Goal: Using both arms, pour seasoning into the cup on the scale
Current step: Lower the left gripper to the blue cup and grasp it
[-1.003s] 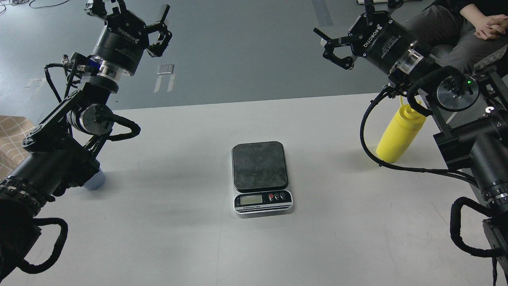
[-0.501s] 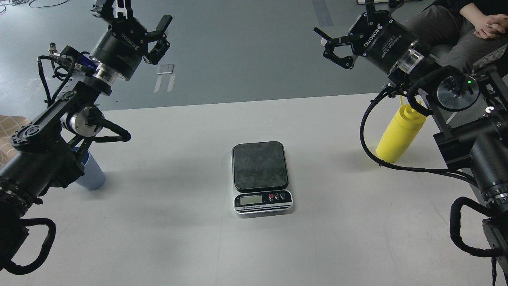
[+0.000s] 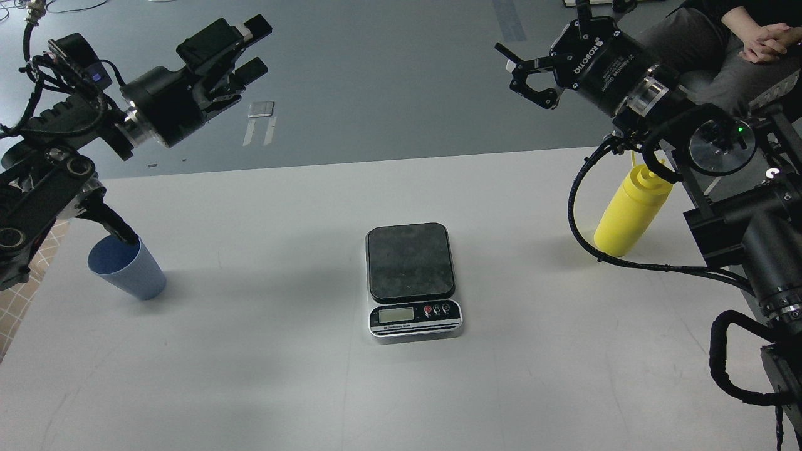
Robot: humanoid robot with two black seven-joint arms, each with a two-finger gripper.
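The light blue cup (image 3: 128,268) stands on the white table at the left, under my left forearm, its mouth now showing. The scale (image 3: 412,277) sits in the middle of the table with its dark plate bare. The yellow seasoning bottle (image 3: 630,212) stands upright at the right, its top partly behind my right arm's cable. My left gripper (image 3: 255,44) is open and empty, high above the table's far left edge, fingers pointing right. My right gripper (image 3: 517,69) is open and empty, high above and left of the bottle.
The white table (image 3: 313,376) ends at a far edge along the grey floor. A seated person (image 3: 752,44) is at the top right. A patterned surface (image 3: 19,300) lies off the table's left edge. Tape marks (image 3: 261,119) lie on the floor.
My left arm has swung left off the cup, and its gripper has turned to point right. The cup is now uncovered. The right arm has stayed still.
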